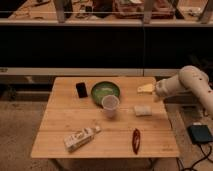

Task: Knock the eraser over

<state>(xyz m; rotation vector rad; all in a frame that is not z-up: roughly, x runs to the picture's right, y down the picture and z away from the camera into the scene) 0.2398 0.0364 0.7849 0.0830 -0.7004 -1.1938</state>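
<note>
The eraser (81,90) is a small black block standing upright on the far left part of the wooden table (60,130), just left of the green bowl (105,92). A paper cup (110,106) stands in front of the bowl. My gripper (149,89) is at the table's far right edge, at the end of the white arm (187,82), well to the right of the eraser.
A pale flat pad (142,110) lies right of the cup. A white-labelled carton (79,139) lies on its side at the front left. A red object (135,140) lies at the front right. A dark device (201,134) sits on the floor at right.
</note>
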